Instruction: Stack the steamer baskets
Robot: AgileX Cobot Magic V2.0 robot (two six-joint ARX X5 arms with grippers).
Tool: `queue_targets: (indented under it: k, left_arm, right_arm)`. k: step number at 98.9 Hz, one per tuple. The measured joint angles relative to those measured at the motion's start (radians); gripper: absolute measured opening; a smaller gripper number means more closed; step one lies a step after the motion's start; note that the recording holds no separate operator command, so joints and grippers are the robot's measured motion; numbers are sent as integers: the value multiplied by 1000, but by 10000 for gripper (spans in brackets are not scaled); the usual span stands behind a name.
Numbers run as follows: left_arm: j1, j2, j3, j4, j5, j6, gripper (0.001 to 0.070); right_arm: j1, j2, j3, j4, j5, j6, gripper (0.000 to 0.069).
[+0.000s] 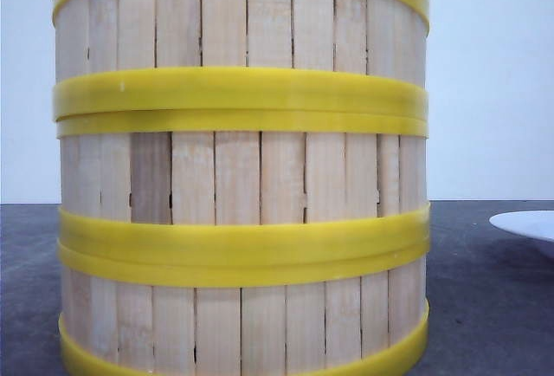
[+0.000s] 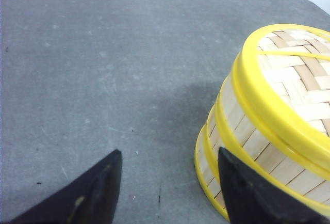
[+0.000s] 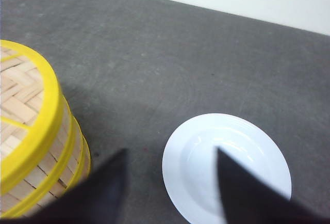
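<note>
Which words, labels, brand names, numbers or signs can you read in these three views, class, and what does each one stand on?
None: no view shows any writing.
The stack of steamer baskets shows only plain wooden slats and yellow bands.
The white plate is blank.
The grey table has only small specks, no marks that read as text.
The left gripper and right gripper are plain black, both open.

Steamer baskets [image 1: 242,177]: stack top and base cropped in front view. White plate [image 1: 526,223]: only a sliver visible at the picture's right edge. Right gripper [image 3: 170,188]: fingers blurred, bases cropped.
</note>
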Motion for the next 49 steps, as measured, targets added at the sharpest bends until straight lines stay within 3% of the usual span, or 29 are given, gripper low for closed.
queue_targets:
  k: [3,8,15,49]
  left_arm:
    - [0,0,0,0,0,0,273]
    - [0,0,0,0,0,0,136]
    - [0,0,0,0,0,0,58]
    - [0,0,0,-2,0,0,29]
  right_arm:
    - [0,0,0,0,0,0,126]
    - [0,0,0,0,0,0,67]
    - [0,0,0,1,0,0,33]
    - [0,0,0,5,0,13,17]
